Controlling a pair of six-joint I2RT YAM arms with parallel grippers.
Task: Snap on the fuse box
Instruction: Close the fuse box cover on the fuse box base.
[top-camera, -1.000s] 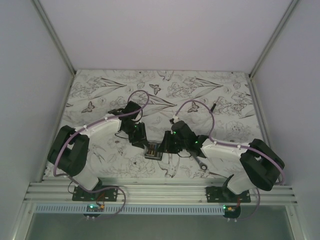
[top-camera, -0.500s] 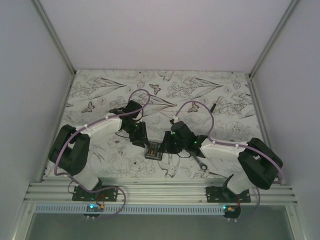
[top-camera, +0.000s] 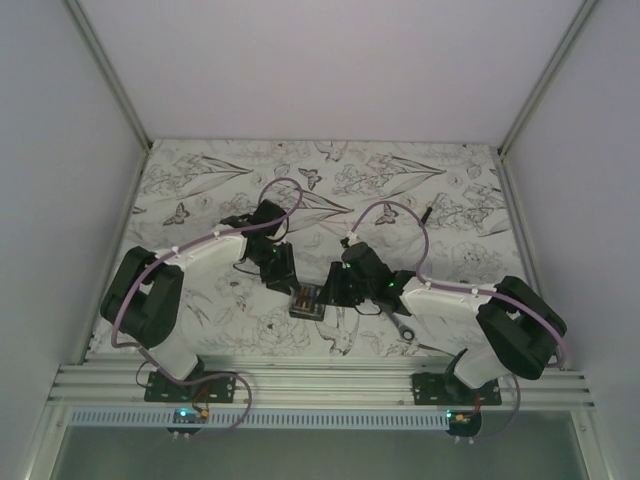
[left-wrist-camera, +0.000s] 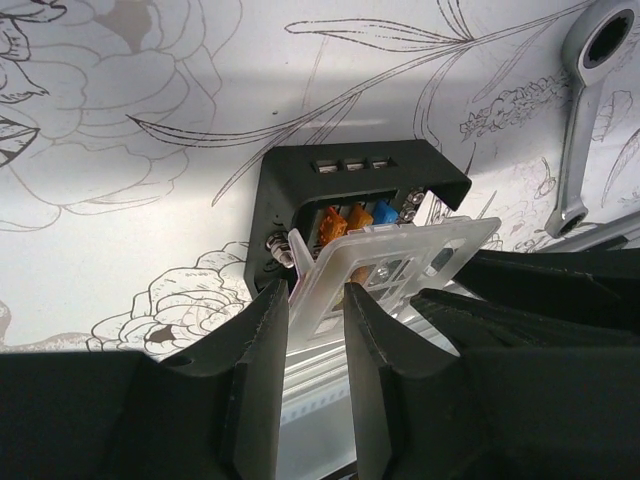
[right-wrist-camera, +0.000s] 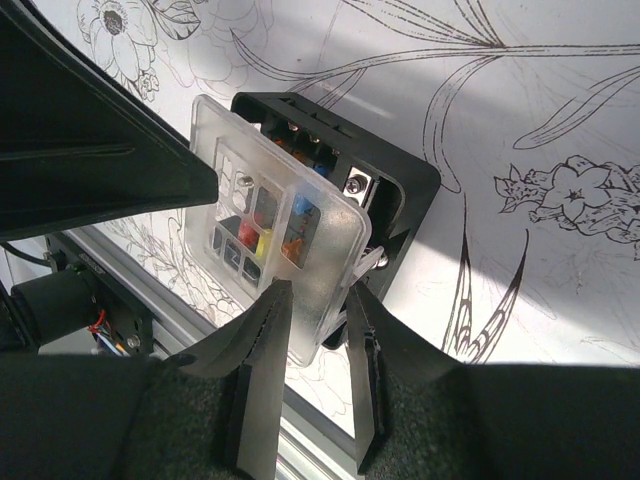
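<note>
Clear lid (right-wrist-camera: 275, 240) in L end effector (left-wrist-camera: 313, 296), R end effector (right-wrist-camera: 318, 292).

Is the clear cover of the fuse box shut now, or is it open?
Open. The clear cover stands tilted off the black fuse box, and fuses show in the gap between them.

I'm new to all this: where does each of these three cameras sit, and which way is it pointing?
Top external: fixed above and behind the arms, looking down at the table; both whole arms show, meeting at the fuse box.
Left wrist: on the left arm's wrist, looking along the left gripper, closed on the clear lid; wrench beyond.
Right wrist: on the right arm's wrist, looking along the right gripper, pinching that lid too.
Shared: both wrist views show lid and box, from opposite sides.
</note>
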